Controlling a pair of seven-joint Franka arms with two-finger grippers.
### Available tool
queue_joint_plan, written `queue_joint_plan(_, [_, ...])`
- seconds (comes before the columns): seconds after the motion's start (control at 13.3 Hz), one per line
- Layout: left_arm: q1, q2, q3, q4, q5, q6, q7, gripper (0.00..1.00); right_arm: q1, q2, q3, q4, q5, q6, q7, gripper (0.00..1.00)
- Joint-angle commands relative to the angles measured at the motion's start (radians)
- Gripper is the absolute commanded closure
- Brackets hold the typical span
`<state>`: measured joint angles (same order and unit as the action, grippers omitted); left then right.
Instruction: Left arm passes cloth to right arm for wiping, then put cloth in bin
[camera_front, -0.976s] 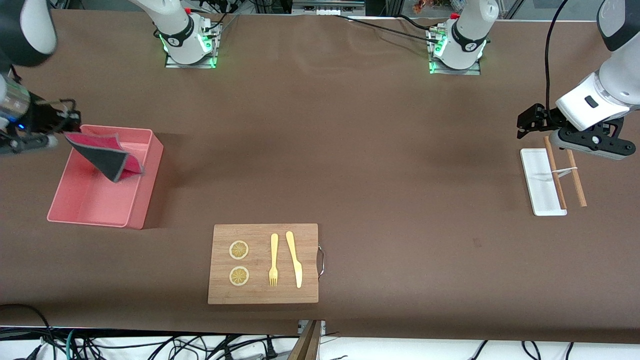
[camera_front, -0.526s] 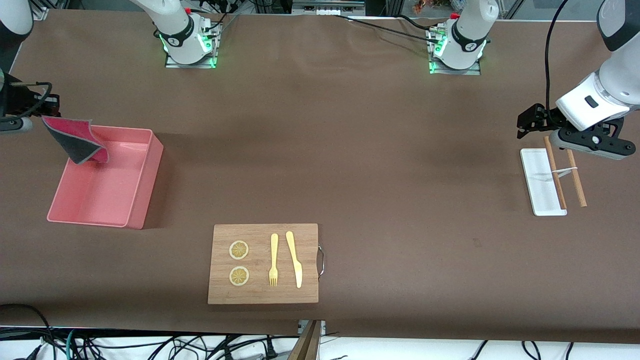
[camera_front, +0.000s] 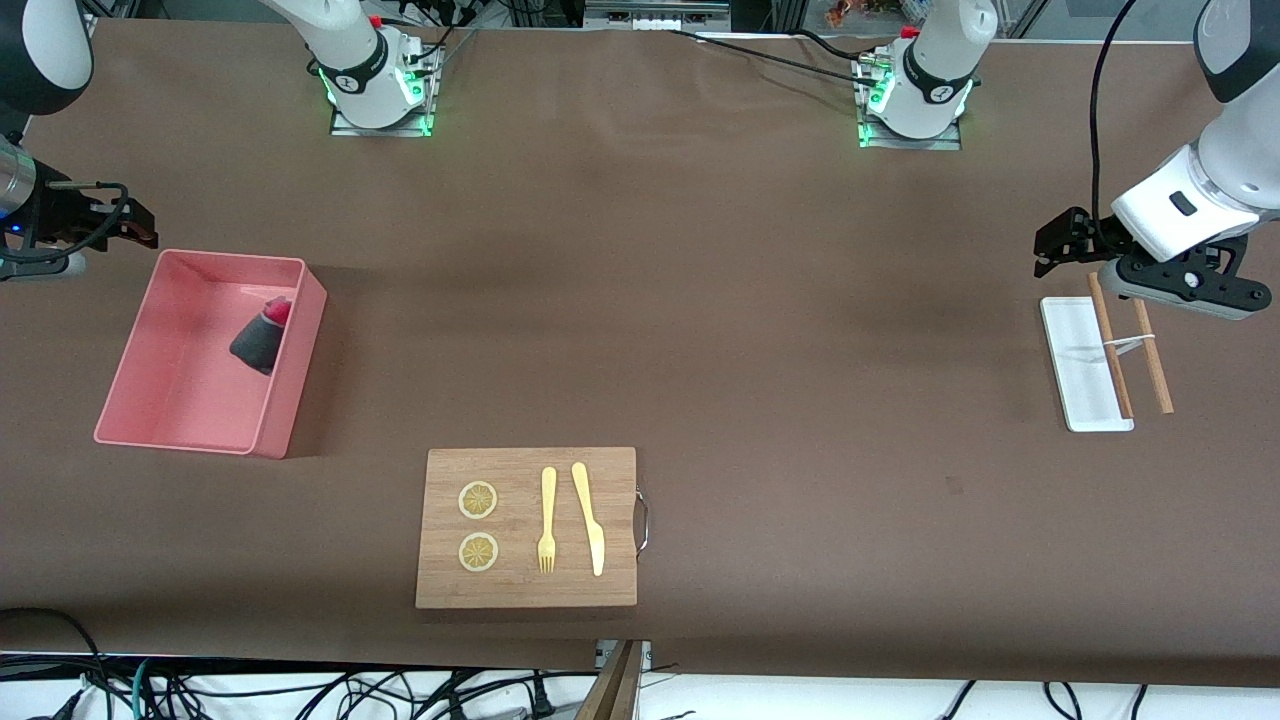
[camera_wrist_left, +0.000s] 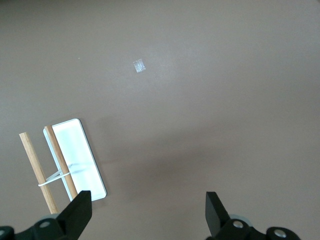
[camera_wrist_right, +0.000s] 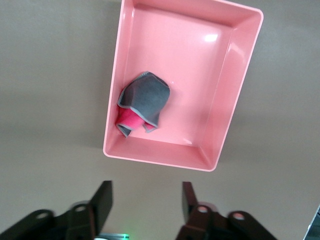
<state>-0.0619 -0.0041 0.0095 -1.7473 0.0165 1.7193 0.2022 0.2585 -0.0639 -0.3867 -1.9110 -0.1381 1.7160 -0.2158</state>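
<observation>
— Pink plastic bin (camera_front: 150, 400), smooth-walled, rectangular, at the bench's right-arm end: contents?
— One soft cloth (camera_front: 258, 338), crumpled, grey face out, pink fold showing, against one long wall. Half a second ago it hung from the right claw (camera_front: 120, 225).
— Claws?
— Right claw released, beside the bin's rim. Left claw (camera_front: 1062, 245) spread, empty, waiting above the white tray (camera_front: 1080, 395) and wooden sticks (camera_front: 1150, 350).

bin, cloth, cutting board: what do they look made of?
Bin: probably moulded plastic, pink and smooth, with a glossy highlight on its floor.
Cloth, lying crumpled in the bin: soft fabric, dark grey face and pink-red face with a stitched-looking edge; the weave is too fine to tell.
Cutting board: looks like wood or bamboo, pale brown strips with a matte finish, and a thin metal-looking handle.
</observation>
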Motion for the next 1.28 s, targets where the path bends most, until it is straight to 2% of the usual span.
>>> queue_joint_plan(0.0, [0.011, -0.005, -0.009, 0.003, -0.004, -0.006, 0.016, 0.00, -0.008, -0.051, 0.069, 0.012, 0.000, -0.010, 0.027, 0.01])
queue_joint_plan(0.15, [0.011, -0.002, -0.009, 0.008, -0.004, -0.006, 0.011, 0.00, -0.008, -0.051, 0.116, 0.071, 0.006, -0.060, 0.082, 0.01])
queue_joint_plan(0.53, [0.011, 0.010, -0.009, 0.029, -0.004, -0.006, 0.022, 0.00, -0.008, -0.068, 0.160, 0.113, 0.201, -0.095, 0.110, 0.00])
queue_joint_plan(1.2, [0.011, 0.012, -0.009, 0.029, -0.004, -0.007, 0.022, 0.00, -0.005, -0.079, 0.161, 0.078, 0.163, -0.113, 0.156, 0.00])
